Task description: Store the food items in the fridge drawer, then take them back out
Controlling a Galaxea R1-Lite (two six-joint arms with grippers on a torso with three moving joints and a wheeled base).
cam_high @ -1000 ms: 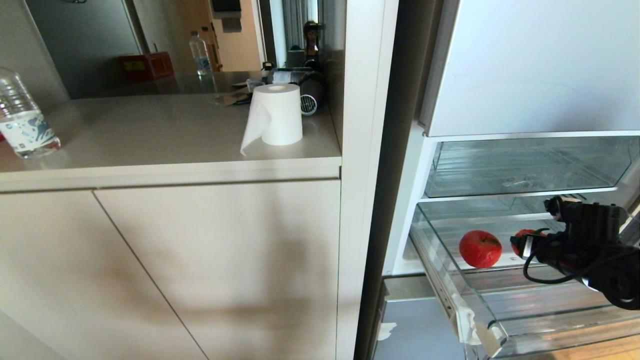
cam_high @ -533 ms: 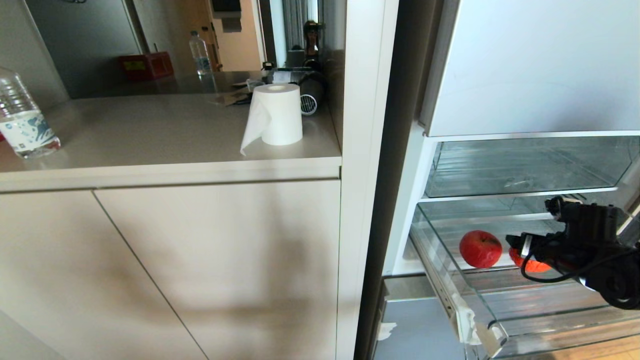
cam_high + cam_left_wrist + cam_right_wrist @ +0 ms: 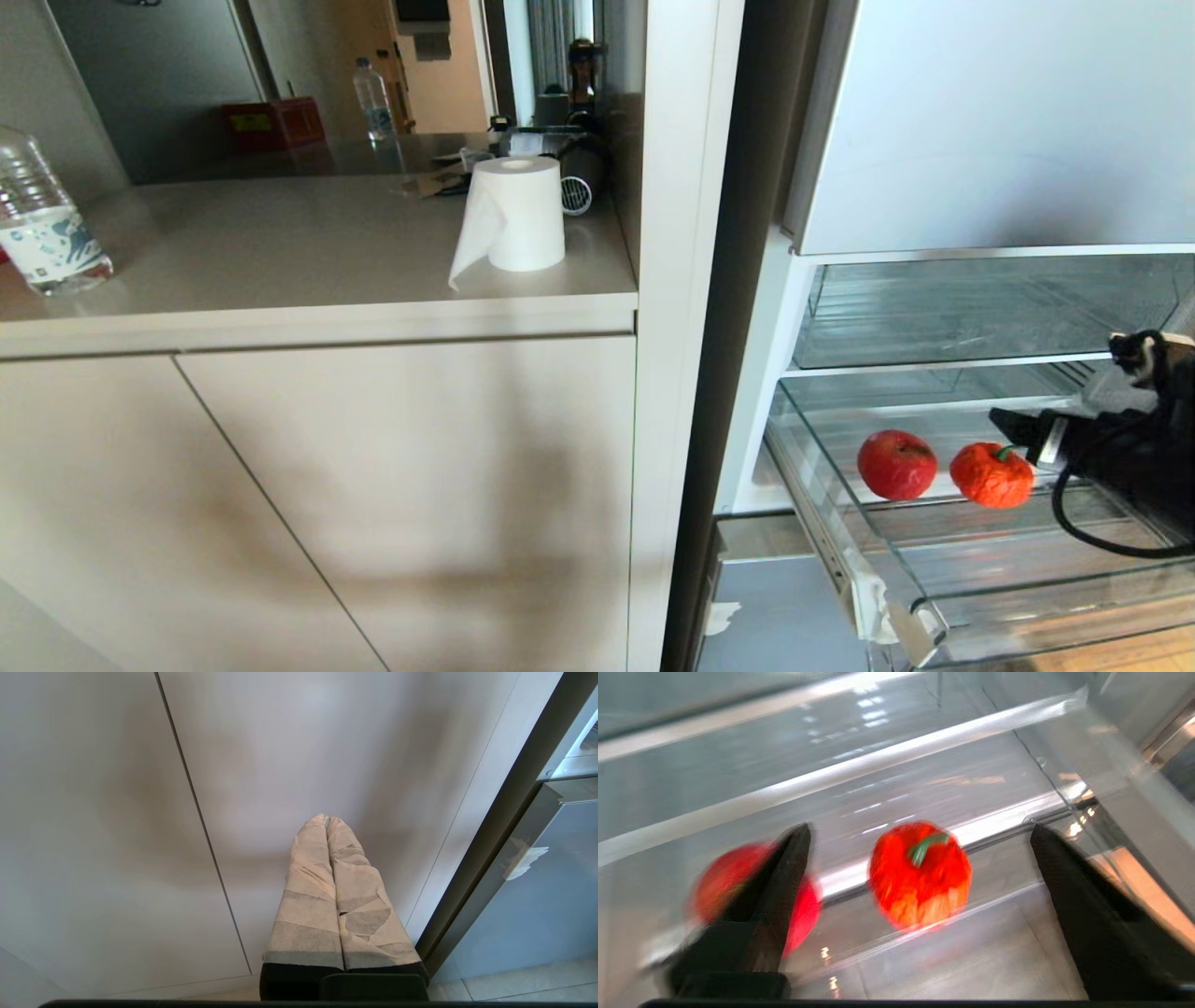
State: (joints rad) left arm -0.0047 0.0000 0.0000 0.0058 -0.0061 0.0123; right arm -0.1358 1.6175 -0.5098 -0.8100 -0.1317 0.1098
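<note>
— Pale counter (image 3: 308,252) far left, water bottle (image 3: 42,229) near its edge, paper roll (image 3: 512,217) standing further along, cabinet doors (image 3: 373,504) below. Then the open fridge.

— And lower down on that left side, seen only from its own wrist camera: left gripper (image 3: 327,820) parked facing the cabinet fronts, padded fingers (image 3: 308,896) pressed together, holding nothing.

— Into the fridge drawer (image 3: 896,597) now: pulled out, clear walls, ribbed floor. Red apple (image 3: 896,464) resting toward its left, orange-red fruit (image 3: 991,475) just beside it on the right, green stem up. Close, though impossible to say whether touching.

— Both sat on the drawer floor, then. Storing half looked done.

— Looked so. Furthest right, the right gripper (image 3: 1013,425), fingers spread wide, gripping nothing, touching nothing.

— Geometry for the next move?

— Orange-red fruit (image 3: 920,873) framed squarely between the two black fingers (image 3: 784,872) from the wrist camera, lying ahead of the tips and lower. Apple (image 3: 803,910) half hidden behind one finger. Both fruits round, so no long axis to fuss over. Right arm plainly the nearer one; probably a short reach forward and down to retrieve.
</note>
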